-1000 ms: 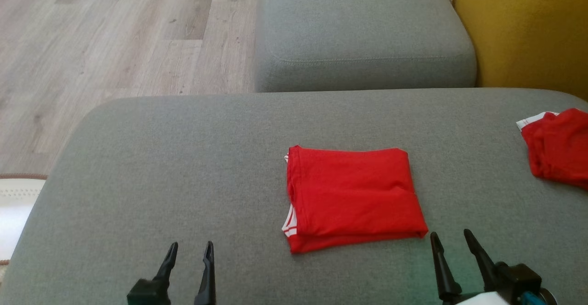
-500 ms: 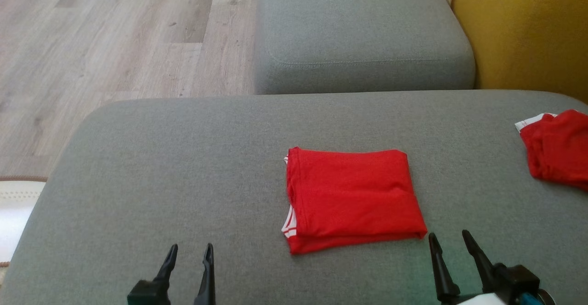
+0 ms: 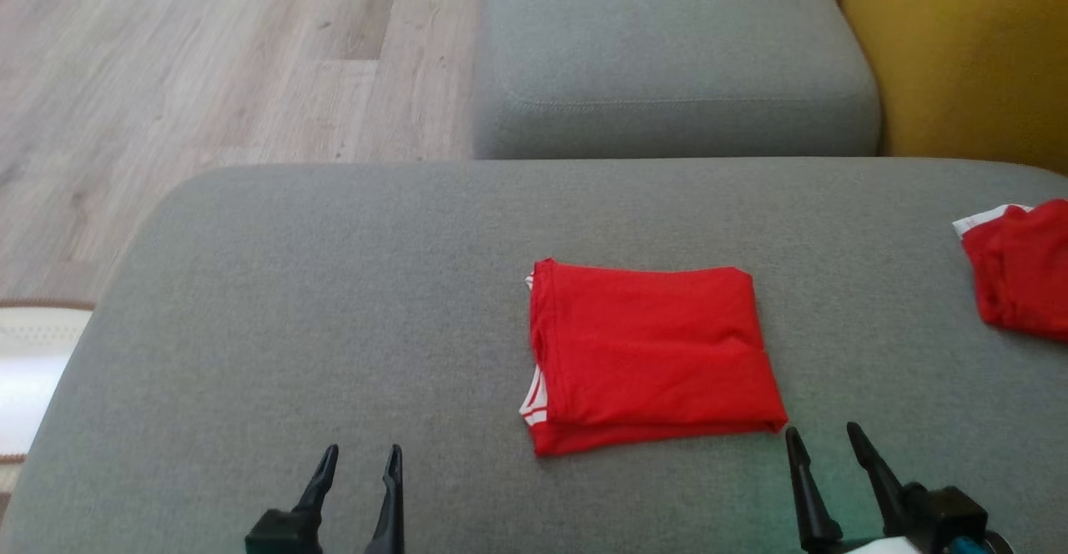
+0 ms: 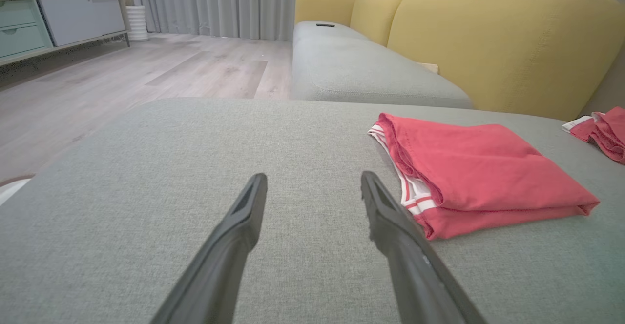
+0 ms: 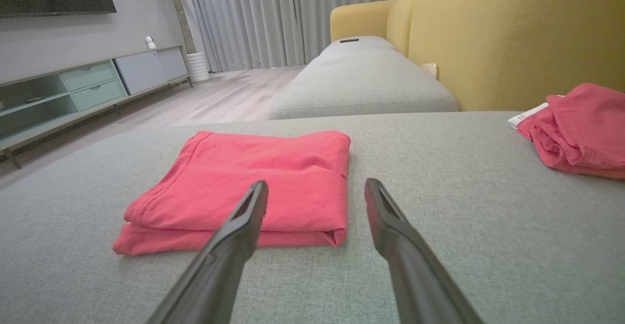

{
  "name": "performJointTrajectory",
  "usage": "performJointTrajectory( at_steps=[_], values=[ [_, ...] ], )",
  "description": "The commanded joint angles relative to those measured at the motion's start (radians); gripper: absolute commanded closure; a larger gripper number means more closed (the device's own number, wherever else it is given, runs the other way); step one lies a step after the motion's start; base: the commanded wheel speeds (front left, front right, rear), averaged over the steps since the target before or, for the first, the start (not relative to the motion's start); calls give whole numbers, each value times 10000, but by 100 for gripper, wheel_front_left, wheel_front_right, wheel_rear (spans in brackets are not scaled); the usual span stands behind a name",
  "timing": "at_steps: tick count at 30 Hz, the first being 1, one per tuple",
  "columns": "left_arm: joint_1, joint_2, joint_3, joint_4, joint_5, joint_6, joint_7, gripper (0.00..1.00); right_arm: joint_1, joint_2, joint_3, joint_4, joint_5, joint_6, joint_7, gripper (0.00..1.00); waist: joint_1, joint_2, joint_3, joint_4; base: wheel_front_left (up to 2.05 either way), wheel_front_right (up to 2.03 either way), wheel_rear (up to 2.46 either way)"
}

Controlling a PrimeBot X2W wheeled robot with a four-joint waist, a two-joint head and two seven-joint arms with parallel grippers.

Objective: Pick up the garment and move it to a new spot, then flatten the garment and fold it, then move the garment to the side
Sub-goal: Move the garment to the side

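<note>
My left gripper (image 3: 363, 451) and right gripper (image 3: 820, 430) both hover with jaws spread wide, holding nothing, over the near edge of the grey cushion (image 3: 317, 287). The folded red garment (image 3: 651, 354) lies flat just right of the cushion's middle, its near right corner close beside my right fingertips. To its left a wide stretch of cushion runs to the rounded edge above the wood floor (image 3: 209, 62). A crumpled red cloth (image 3: 1022, 274) lies at the far right, well apart from the garment.
</note>
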Motion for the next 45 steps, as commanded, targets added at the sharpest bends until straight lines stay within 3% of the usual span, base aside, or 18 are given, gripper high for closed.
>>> performJointTrajectory(
  at_steps=[1,5,10,15,27,35,38,42,43,44,45],
  values=[
    [-545,-79,225,-305,6,43,-122,0,-527,-58,153,-273,-22,65,-137,0,0,0,106,109,0,0,0],
    [-652,-79,46,-293,-20,63,-122,0,-887,-73,-88,69,170,65,-137,0,0,0,262,291,0,0,0],
    [-671,-79,-118,-184,-120,100,-122,0,-1883,-125,-388,1604,1061,65,40,0,0,0,324,411,0,0,0],
    [-884,-79,-314,-154,-150,100,-122,0,-3322,-596,-306,2928,1736,65,817,0,0,0,589,567,0,0,0],
    [-1365,-80,-670,-90,-316,147,-122,0,-5346,-1682,925,4733,3487,65,3193,0,0,0,1282,987,0,0,0],
    [-1666,-80,-808,-94,-466,249,-122,0,-5972,-2091,1634,5409,4212,65,3488,6,0,0,1670,1124,0,0,0],
    [-1760,-80,-820,-88,-460,265,-122,0,-6230,-2108,1888,5669,4436,65,3515,19,0,0,1781,1112,0,0,0],
    [-1884,-80,-844,-64,-433,255,-122,0,-6439,-2113,2334,6137,4703,65,3892,69,0,0,1889,1111,0,0,0],
    [-1910,-80,-844,-65,-431,258,-122,0,-6467,-2125,2492,6196,4768,65,4018,91,0,0,1918,1102,0,0,0],
    [-1928,-80,-828,-78,-429,274,-122,0,-6509,-2160,2598,6217,4833,65,4046,100,0,0,1955,1064,0,0,0],
    [-1939,-80,-807,-103,-428,296,-122,0,-6569,-2237,2666,6233,4853,65,3971,100,0,0,1992,1014,0,0,0]
  ],
)
